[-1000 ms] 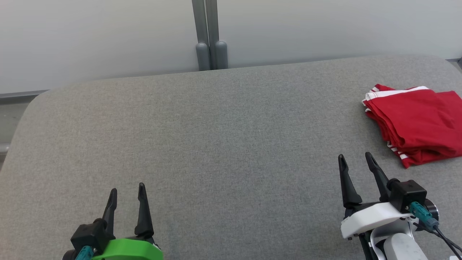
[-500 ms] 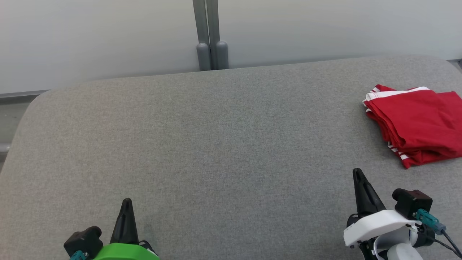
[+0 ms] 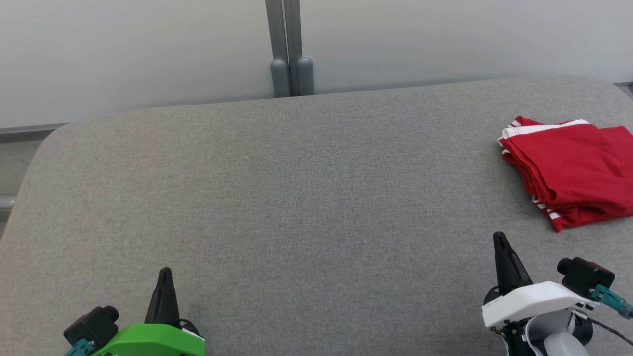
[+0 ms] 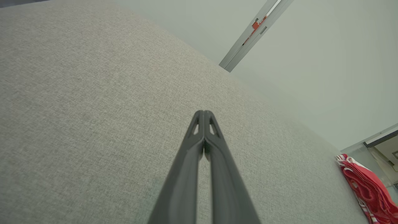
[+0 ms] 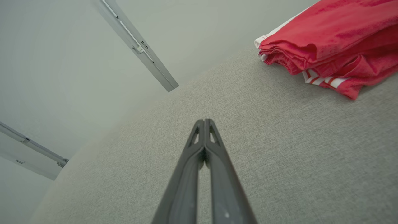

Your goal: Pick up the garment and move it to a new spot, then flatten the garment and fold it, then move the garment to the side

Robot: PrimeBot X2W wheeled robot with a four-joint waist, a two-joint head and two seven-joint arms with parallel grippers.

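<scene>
The red garment (image 3: 573, 170) with white stripes lies folded at the right edge of the grey cushioned surface (image 3: 306, 198); the garment (image 5: 329, 40) also sits at the upper right of the right wrist view and the garment (image 4: 370, 191) at the lower right of the left wrist view. My left gripper (image 3: 165, 273) is shut and empty near the front left. My right gripper (image 3: 499, 237) is shut and empty at the front right, a short way in front of the garment and apart from it. In each wrist view the gripper tips, left (image 4: 204, 112) and right (image 5: 204, 121), are pressed together.
A pale wall with a grey vertical post (image 3: 289, 49) stands behind the surface. The surface's rounded far-left corner (image 3: 54, 136) drops off toward the floor. Wide bare fabric stretches between the two grippers.
Both grippers went from open to shut and drew back toward the front edge. The garment has stayed where it lay.
</scene>
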